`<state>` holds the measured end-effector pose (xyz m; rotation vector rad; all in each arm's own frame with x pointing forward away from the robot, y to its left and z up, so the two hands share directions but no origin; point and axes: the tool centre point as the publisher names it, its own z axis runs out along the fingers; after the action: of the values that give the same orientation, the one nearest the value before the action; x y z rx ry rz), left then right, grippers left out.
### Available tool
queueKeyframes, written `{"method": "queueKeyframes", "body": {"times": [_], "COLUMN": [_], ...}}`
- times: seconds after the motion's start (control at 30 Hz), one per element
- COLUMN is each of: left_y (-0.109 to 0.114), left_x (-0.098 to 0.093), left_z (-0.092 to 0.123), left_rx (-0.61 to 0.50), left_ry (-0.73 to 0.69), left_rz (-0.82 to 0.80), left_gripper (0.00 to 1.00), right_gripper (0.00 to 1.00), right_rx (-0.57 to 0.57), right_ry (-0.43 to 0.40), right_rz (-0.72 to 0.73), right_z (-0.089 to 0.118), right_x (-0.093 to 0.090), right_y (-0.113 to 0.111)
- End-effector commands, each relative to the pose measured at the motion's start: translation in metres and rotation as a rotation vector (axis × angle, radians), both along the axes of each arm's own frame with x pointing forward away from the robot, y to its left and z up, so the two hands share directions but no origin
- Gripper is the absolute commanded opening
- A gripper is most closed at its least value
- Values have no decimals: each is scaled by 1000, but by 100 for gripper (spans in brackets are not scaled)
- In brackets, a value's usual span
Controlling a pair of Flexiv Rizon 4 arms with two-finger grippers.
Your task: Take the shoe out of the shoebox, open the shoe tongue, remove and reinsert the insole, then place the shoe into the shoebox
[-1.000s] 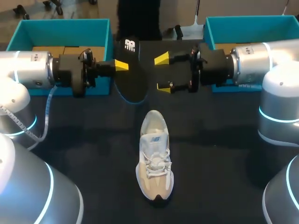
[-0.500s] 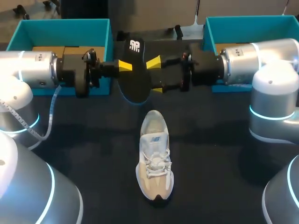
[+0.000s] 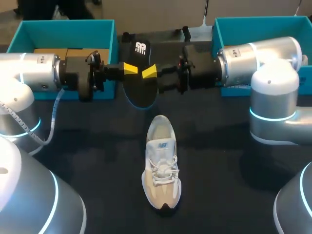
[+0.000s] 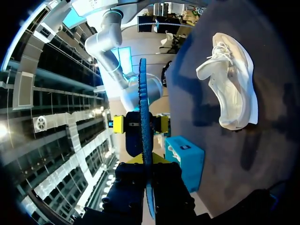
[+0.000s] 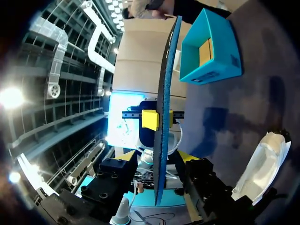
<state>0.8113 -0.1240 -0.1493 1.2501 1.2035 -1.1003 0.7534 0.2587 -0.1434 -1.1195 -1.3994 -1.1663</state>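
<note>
The shoe (image 3: 160,165) lies laces-up in the middle of the table (image 3: 234,161), toe toward the near edge. Its insole (image 3: 139,85) is out and held up near the far edge, between the left shoebox (image 3: 63,22) and the right shoebox (image 3: 253,19). The left gripper (image 4: 146,161) pinches the insole. The right gripper (image 5: 156,157) straddles it with jaws apart, seemingly not touching. If the left lets go before the right clamps, the insole could drop. A white logo marks the insole's heel and a blue one the shoe's tongue.

Shoe (image 3: 161,168) mid-table; insole (image 3: 139,92) aloft behind it
</note>
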Motion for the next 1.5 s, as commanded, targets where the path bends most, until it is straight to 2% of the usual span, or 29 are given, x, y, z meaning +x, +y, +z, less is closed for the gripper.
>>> {"method": "queueKeyframes", "body": {"times": [0.03, 0.33, 0.37, 0.4, 0.43, 0.5, 0.6, 0.7, 0.93, 1.3, 1.5], "left_y": [-1, -1, -1, -1, -1, -1, -1, -1, -1, -1, -1], "left_x": [0, 0, 0, 0, 0, 0, 0, 0, 0, 0, 0], "left_z": [-1, -1, -1, -1, -1, -1, -1, -1, -1, -1, -1], "left_rx": [-1, -1, -1, -1, -1, -1, -1, -1, -1, -1, -1], "left_ry": [-2, -2, -2, -2, -2, -2, -2, -2, -2, -2, -2], "left_rz": [1, 1, 1, 1, 1, 1, 1, 1, 1, 1, 1], "left_gripper": [0, 0, 0, 0, 0, 0, 0, 0, 0, 0, 0], "right_gripper": [51, 50, 52, 59, 58, 64, 62, 50, 42, 38, 30], "right_rx": [4, -11, -11, -13, -13, -15, -16, -16, -18, -20, -22], "right_ry": [-1, -3, -3, -5, -6, -8, -7, -5, -7, -1, 8], "right_rz": [-4, 3, 3, 4, 4, 6, 7, 11, 8, -9, -15], "right_z": [-2, 0, 1, 1, 1, 2, 0, -1, -2, -5, -6], "right_x": [-2, -2, -2, -2, -2, -2, -2, -2, -2, 3, 4], "right_y": [7, 12, 13, 14, 14, 15, 15, 17, 17, 14, 14]}}
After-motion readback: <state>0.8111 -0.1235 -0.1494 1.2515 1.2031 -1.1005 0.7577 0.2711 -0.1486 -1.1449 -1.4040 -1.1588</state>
